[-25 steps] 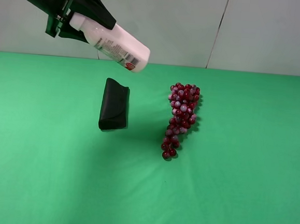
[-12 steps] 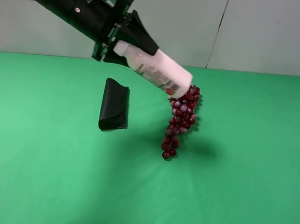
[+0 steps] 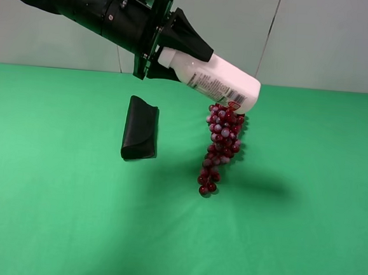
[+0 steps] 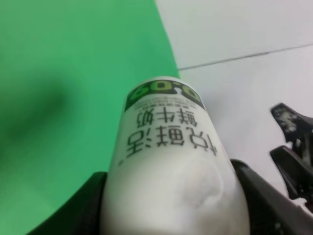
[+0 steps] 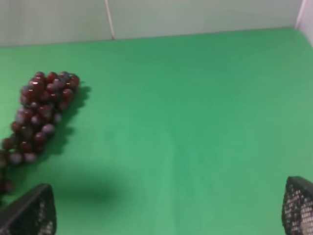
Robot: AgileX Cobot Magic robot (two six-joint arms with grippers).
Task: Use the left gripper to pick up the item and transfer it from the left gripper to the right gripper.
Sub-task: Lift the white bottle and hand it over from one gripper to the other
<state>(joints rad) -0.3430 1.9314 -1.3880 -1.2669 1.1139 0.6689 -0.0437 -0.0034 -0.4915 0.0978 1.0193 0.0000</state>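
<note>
The white bottle point(image 3: 221, 83) is held in the air by its cap end, tilted down to the right, with its base over the top of the grapes. My left gripper point(image 3: 188, 63) is shut on it, one black pointed finger on each side. In the left wrist view the bottle point(image 4: 166, 147) fills the picture, its label with green marks facing me, between the fingers point(image 4: 80, 210). My right gripper point(image 5: 164, 213) is open and empty above the green cloth; only its mesh-like fingertips point(image 5: 29, 210) show. It is out of the exterior view.
A bunch of red grapes point(image 3: 222, 143) lies mid-table and also shows in the right wrist view point(image 5: 39, 115). A black folded case point(image 3: 139, 136) lies to its left. The green cloth point(image 3: 292, 216) covers the table. A black part point(image 4: 293, 152) shows at the left wrist view's edge.
My left arm has carried the bottle to the right, from the far left to above the grapes. The grapes and the case have not moved.
</note>
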